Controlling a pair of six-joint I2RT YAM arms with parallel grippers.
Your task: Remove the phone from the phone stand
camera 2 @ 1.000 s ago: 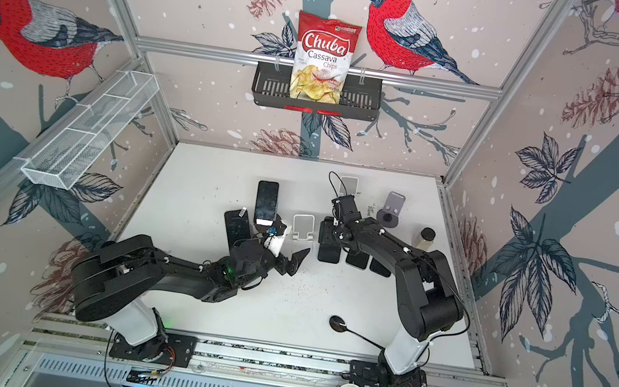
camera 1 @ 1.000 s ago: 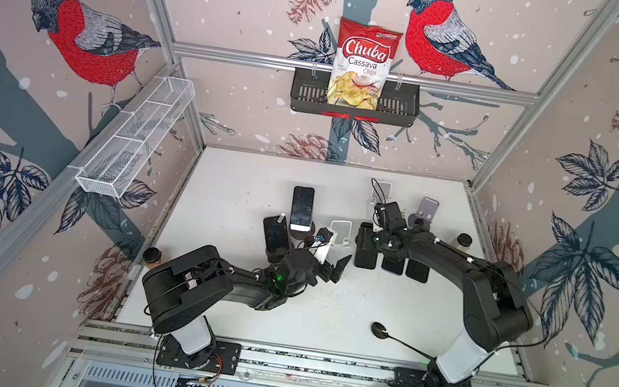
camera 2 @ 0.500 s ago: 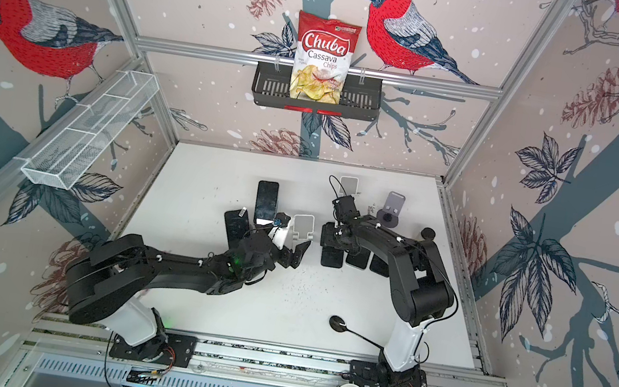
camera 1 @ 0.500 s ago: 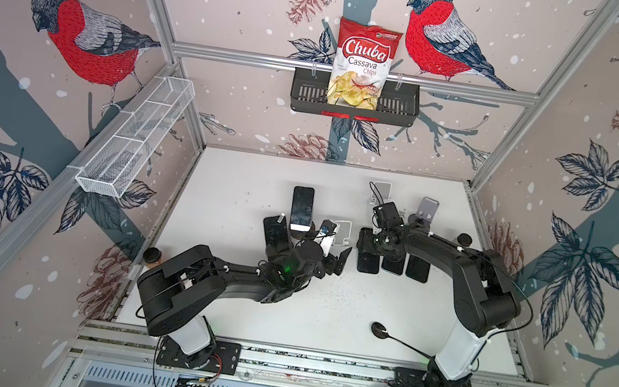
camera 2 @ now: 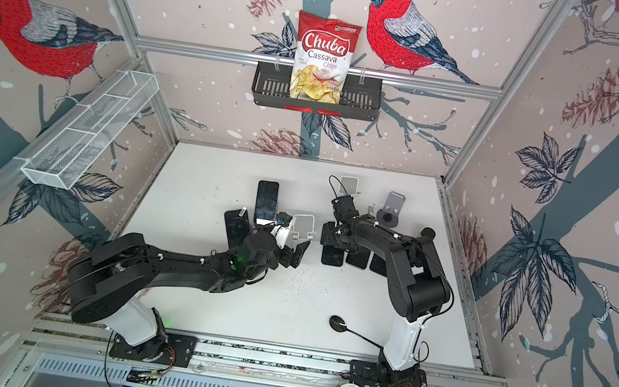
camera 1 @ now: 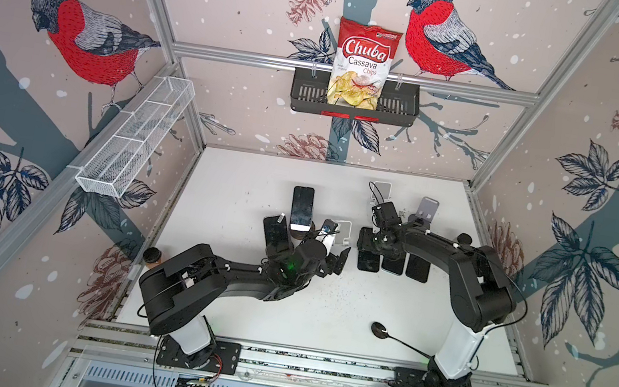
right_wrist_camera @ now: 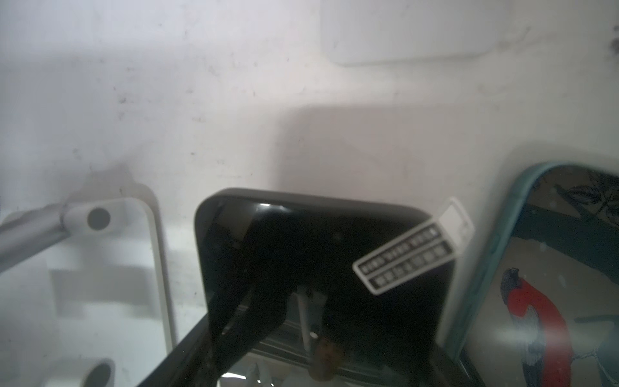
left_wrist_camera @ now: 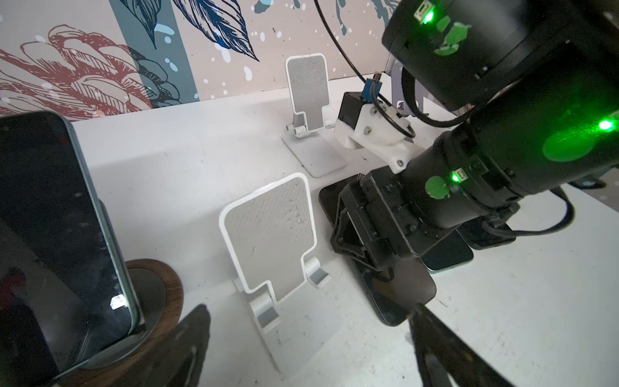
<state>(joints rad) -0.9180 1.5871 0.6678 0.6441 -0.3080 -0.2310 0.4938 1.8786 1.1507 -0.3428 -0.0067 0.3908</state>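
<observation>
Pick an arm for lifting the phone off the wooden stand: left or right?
Left. The left gripper is open and empty, right beside the phone propped on the wooden stand. The right gripper is shut on a black phone by the flat row, beyond the empty white stand.

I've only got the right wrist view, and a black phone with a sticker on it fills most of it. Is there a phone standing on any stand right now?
Observer: Yes. A phone stands upright on the round wooden stand, near the middle of the table in both top views.
Operator: And where is the left arm?
Observer: The left end effector is open and points at an empty white stand, which sits right beside the wooden one.
</observation>
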